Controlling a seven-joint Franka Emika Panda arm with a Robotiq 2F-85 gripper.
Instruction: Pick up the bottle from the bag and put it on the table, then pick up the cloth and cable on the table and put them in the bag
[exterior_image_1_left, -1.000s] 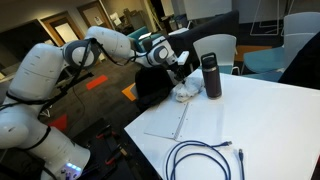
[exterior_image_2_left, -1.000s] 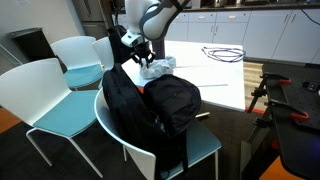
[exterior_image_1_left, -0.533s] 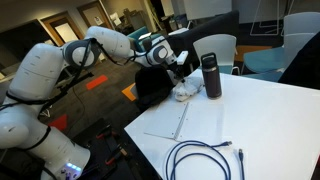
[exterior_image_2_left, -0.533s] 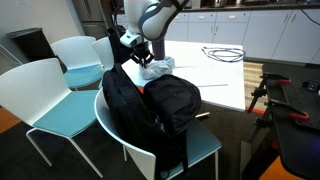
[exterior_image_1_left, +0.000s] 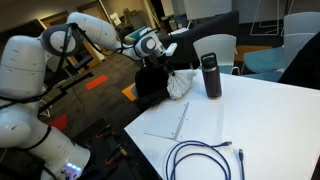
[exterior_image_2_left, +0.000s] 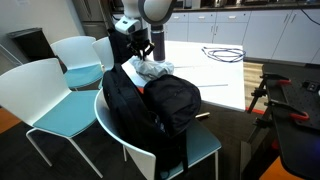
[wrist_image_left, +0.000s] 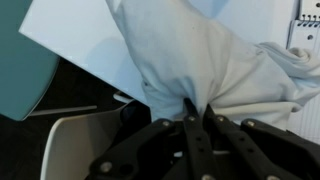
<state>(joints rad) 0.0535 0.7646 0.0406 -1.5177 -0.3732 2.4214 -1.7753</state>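
Observation:
My gripper (exterior_image_1_left: 163, 60) is shut on the white cloth (exterior_image_1_left: 179, 84) and holds it up above the table edge by the black bag (exterior_image_2_left: 150, 100). The cloth hangs from the fingers (wrist_image_left: 188, 112) and fills the wrist view (wrist_image_left: 220, 60); it also shows in an exterior view (exterior_image_2_left: 152, 70), over the bag's top. The dark bottle (exterior_image_1_left: 211, 76) stands upright on the white table (exterior_image_1_left: 260, 120), just beside the cloth. The blue-black cable (exterior_image_1_left: 203, 160) lies coiled at the table's near edge, and shows far back in an exterior view (exterior_image_2_left: 222, 53).
The bag sits on a teal-seated chair (exterior_image_2_left: 200, 150) against the table. Two more white and teal chairs (exterior_image_2_left: 60, 95) stand beside it. A white notepad (exterior_image_1_left: 165, 120) lies on the table between cloth and cable.
The gripper has risen and pulled back from the table, lifting the cloth off the tabletop so it now hangs from the fingers. Bottle and cable have not moved.

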